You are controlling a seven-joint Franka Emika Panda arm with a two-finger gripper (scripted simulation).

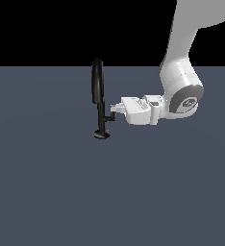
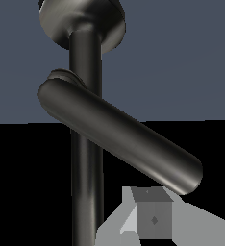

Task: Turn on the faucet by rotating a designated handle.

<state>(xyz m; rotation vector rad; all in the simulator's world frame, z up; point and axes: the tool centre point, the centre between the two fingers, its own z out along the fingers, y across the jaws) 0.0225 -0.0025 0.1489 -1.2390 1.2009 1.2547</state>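
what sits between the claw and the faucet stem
The handle, a short black rod branching off the faucet stem toward the claw, as the exterior view shows.

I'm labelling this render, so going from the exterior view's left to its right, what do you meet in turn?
Faucet → handle → fingers of the gripper → the white arm's wrist joint.

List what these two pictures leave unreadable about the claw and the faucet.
- Claw opening: exterior view shows it side-on and tiny beside the short black L-shaped handle; wrist view shows one grey fingertip, cut by the edge.
- Contact between claw and handle: unclear in both views.
- Glossy black faucet looped spout: outside the wrist view.
- White arm: upper part cropped in the exterior view.
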